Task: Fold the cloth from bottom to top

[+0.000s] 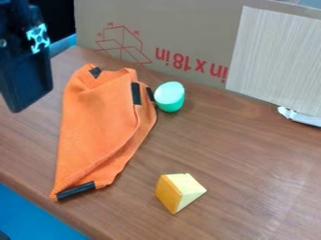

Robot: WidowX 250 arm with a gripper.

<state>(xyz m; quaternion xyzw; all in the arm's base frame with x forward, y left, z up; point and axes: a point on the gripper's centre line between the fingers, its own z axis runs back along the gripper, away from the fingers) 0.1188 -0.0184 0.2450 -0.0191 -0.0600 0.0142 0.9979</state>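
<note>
You have a brown wooden table (251,154) under everything, with a cardboard box (169,33) standing along its back and a pale ribbed panel (276,56) against the box at right. The orange cloth (100,122) lies on the table's left half, partly overlapping itself, its narrow end toward you. Your black gripper (25,79) is at upper left, just left of the cloth's upper part in view; you can't tell how far it's open or whether it grips anything. A yellow cheese wedge (179,191) sits right of the cloth's near end; a green cylinder (169,96) is just beside its upper right edge.
</note>
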